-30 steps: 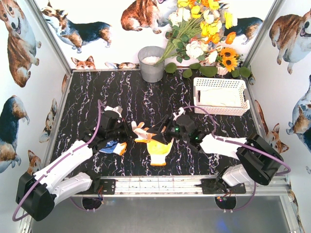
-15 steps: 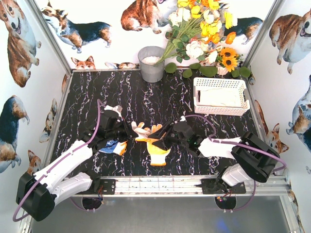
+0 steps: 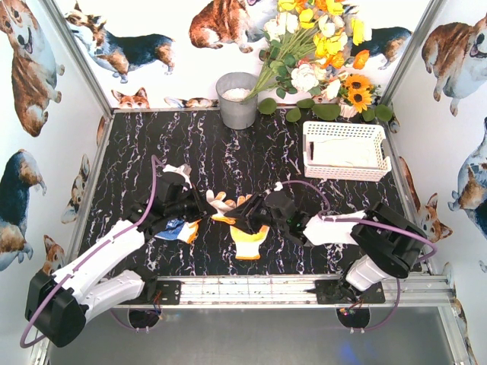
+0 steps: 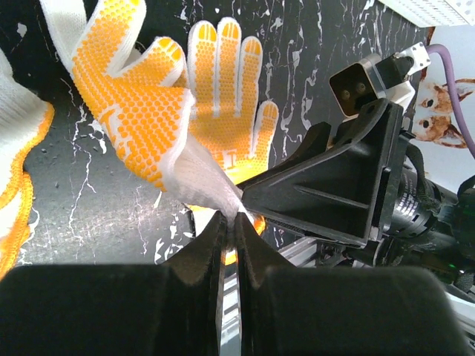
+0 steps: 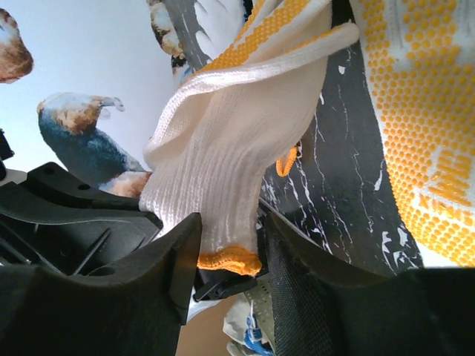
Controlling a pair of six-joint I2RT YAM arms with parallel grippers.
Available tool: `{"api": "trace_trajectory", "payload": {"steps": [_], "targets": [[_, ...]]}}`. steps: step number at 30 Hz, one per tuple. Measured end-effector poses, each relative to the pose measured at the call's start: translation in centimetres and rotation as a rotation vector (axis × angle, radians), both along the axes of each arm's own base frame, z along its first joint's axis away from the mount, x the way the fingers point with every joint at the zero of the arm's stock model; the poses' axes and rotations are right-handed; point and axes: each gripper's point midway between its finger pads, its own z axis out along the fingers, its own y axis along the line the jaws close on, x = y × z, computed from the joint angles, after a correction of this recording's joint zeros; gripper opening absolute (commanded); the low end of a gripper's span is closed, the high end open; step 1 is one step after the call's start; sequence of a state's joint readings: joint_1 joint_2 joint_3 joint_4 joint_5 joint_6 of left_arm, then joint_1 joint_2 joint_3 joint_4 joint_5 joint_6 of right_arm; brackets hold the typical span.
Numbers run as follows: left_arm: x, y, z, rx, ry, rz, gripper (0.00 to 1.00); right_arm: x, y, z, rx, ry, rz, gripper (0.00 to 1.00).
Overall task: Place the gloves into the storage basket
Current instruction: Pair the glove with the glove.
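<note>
My left gripper is shut on the white wrist end of an orange-dotted glove, holding it off the table. My right gripper has come up against it, and the glove's orange-edged cuff hangs between its fingers. A narrow gap still shows at the right finger. In the top view both grippers meet mid-table, left and right. A yellow-palmed glove lies flat under them. A blue-palmed glove lies beneath the left arm. The white storage basket stands at the back right.
A grey metal bucket stands at the back centre, with a bunch of flowers beside it. Panel walls with dog pictures close in the table on three sides. The metal rail with the arm bases runs along the near edge.
My right gripper has slid left to the glove held by the left gripper, and its jaws have narrowed around the cuff. The left gripper has stayed put.
</note>
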State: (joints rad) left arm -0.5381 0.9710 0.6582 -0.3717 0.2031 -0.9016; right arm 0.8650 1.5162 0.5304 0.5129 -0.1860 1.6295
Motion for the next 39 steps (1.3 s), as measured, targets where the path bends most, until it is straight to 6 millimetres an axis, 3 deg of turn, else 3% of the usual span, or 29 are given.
{"api": "trace_trajectory", "payload": {"steps": [4,9,15,20,24,35,39], "targets": [[0.0,0.0,0.4,-0.01,-0.014,0.001,0.0,0.3,0.2,0.4,0.015,-0.014,-0.007,0.14],[0.1,0.3,0.8,-0.016,-0.028,0.01,0.0,0.6,0.0,0.9,0.01,-0.041,-0.023,0.0],[0.4,0.5,1.7,-0.019,-0.042,0.018,0.0,1.1,-0.5,4.5,-0.021,-0.15,-0.026,0.0],[1.6,0.1,4.3,-0.04,-0.1,0.02,0.0,2.5,-0.9,8.5,-0.072,-0.269,-0.024,0.0],[2.9,-0.4,6.7,-0.075,-0.165,0.029,0.0,3.7,-1.7,10.6,-0.124,-0.346,-0.031,0.0],[5.5,-2.1,6.9,-0.105,-0.184,0.03,0.0,6.1,-4.8,9.9,-0.264,-0.397,-0.044,0.0],[6.9,-3.0,7.2,-0.111,-0.191,0.021,0.0,7.2,-5.7,10.5,-0.296,-0.423,-0.051,0.0]]}}
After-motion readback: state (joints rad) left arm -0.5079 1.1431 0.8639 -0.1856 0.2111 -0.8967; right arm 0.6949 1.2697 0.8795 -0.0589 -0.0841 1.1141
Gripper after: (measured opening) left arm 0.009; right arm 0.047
